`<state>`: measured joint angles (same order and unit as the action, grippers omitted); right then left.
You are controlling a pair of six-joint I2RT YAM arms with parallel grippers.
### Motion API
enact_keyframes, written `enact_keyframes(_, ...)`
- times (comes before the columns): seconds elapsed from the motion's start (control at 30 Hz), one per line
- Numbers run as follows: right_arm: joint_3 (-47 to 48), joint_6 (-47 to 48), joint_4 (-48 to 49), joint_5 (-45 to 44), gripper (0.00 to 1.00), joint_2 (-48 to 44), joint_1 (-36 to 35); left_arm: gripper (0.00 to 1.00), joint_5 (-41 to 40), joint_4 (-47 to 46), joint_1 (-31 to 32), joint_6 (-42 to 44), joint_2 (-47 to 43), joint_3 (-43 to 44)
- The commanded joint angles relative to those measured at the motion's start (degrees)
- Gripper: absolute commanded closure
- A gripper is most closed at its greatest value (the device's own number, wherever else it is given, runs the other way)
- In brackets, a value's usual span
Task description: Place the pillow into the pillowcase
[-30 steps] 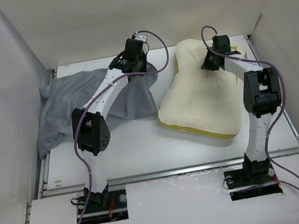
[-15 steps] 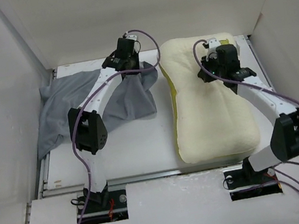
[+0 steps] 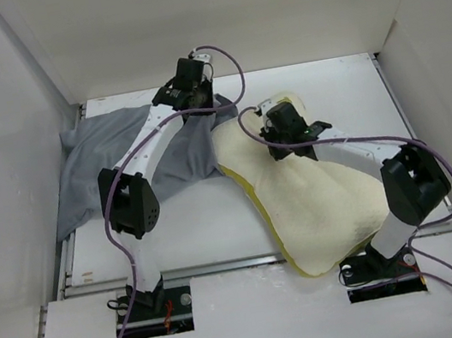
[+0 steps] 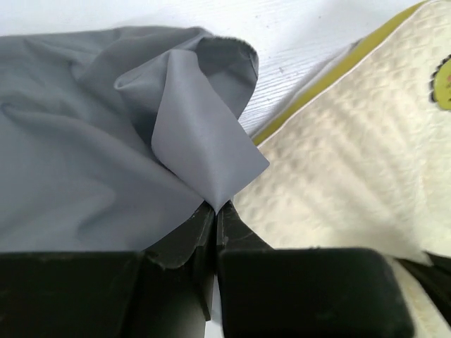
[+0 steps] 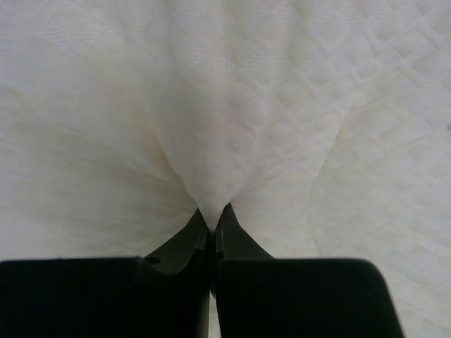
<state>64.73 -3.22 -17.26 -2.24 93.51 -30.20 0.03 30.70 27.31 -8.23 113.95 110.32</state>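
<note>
The grey pillowcase (image 3: 132, 150) lies crumpled at the left back of the table. My left gripper (image 3: 202, 106) is shut on a fold of its right edge, which shows lifted in the left wrist view (image 4: 204, 151). The cream pillow (image 3: 309, 198) with its yellow edge lies slanted from the centre toward the near right. Its far end touches the pillowcase's right edge. My right gripper (image 3: 277, 139) is shut on a pinch of the pillow's fleecy top near that far end, seen close in the right wrist view (image 5: 211, 141). The pillow also shows in the left wrist view (image 4: 352, 176).
White walls enclose the table on the left, back and right. The table's near edge (image 3: 225, 265) runs in front of the arm bases. The pillow's near end overhangs that edge by the right arm's base (image 3: 377, 265).
My right gripper has dragged the pillow left and toward the centre, swinging it from upright at the right to slanted against the pillowcase. The left gripper has barely moved.
</note>
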Motion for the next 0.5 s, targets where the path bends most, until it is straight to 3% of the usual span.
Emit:
enact_keyframes(0.0,6.0,0.4,4.4,-5.4,1.00,-0.4,-5.8,1.00,1.0,-1.3,0.9,-0.4,-5.1,0.2)
enact_keyframes(0.33,14.8,-9.2,10.6,-8.7,1.00,1.3,-4.3,1.00,-0.6,1.0,3.0,-3.0,-6.8,-1.9)
enact_keyframes(0.47,21.3,-14.9,3.8,-12.8,1.00,6.1,-2.8,1.00,-2.1,0.8,3.5,-6.4,-9.0,-5.5)
